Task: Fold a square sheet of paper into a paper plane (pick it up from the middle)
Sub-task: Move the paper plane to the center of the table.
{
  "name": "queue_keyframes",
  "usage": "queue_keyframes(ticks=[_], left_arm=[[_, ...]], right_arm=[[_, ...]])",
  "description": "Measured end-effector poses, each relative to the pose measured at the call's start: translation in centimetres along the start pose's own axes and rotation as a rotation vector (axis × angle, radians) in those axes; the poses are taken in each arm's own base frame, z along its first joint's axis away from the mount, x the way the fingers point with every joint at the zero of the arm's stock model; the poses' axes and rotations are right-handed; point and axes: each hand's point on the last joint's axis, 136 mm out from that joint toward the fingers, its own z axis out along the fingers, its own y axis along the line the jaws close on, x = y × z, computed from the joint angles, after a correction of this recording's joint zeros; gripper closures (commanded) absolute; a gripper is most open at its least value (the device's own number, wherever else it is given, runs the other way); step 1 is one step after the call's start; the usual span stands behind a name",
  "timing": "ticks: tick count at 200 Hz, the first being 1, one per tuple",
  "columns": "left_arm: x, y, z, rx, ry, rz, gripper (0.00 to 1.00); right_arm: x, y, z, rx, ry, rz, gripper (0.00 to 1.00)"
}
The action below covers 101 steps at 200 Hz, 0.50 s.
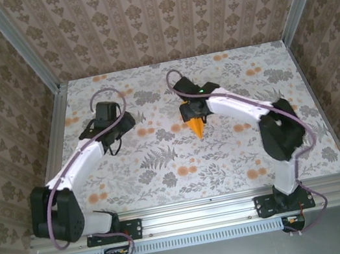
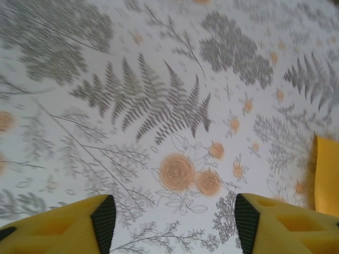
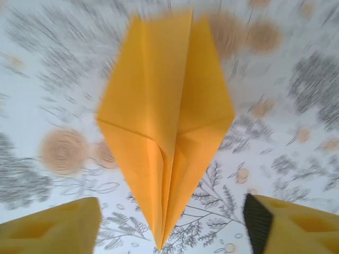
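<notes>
The right gripper [image 3: 172,222] hangs with its two yellow fingers [image 3: 53,227] spread wide. It grips nothing, and neither finger touches paper. Straight ahead of it lies the paper plane [image 3: 167,132], a bright orange dart creased down the middle, broad at the shoulders and tapering to a sharp nose. In the right wrist view the nose points back at the gripper, with its tip between the fingertips and the blunt tail farther off. That view is smeared, so I cannot tell whether the plane rests flat on the flower-printed table [image 1: 165,174].

From above, the plane's long axis runs from the far side toward the near edge, nose nearest the arm bases. The right gripper sits over its nose end. The left gripper [image 2: 175,222] is likewise open and empty, well off to the left over the table, with an orange edge of the plane at the right border of its wrist view. I judge the right arm much the nearer, placed to close across the dart's width.
</notes>
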Motion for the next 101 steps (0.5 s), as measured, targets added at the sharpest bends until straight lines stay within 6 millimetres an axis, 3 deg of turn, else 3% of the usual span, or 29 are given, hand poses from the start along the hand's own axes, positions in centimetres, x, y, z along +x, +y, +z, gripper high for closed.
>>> queue_keyframes(ticks=[19, 35, 42, 71, 88, 101], left_arm=[[-1.9, 1.6, -2.1, -0.058, -0.083, 0.010, 0.20], [-3.5, 3.2, -3.8, -0.112, -0.160, 0.020, 0.01], [-4.2, 4.1, -4.5, -0.138, -0.193, 0.024, 0.00], [-5.0, 8.2, -5.9, -0.251, -0.268, 0.039, 0.00], [-4.5, 10.8, -5.8, -0.320, -0.284, 0.060, 0.00], [-4.0, 12.4, -5.6, -0.367, -0.291, 0.075, 0.00]], right_arm=[[-2.5, -1.7, -4.9, -0.032, -0.155, 0.056, 0.01], [-3.8, -4.4, -7.7, -0.022, -0.279, 0.108, 0.00], [-3.9, -6.0, -8.3, -0.004, -0.315, 0.134, 0.00], [-2.6, -13.8, -7.7, 0.136, -0.378, 0.248, 0.00], [-0.6, -18.2, -6.4, 0.247, -0.382, 0.291, 0.00], [1.2, -20.6, -5.2, 0.301, -0.377, 0.308, 0.00]])
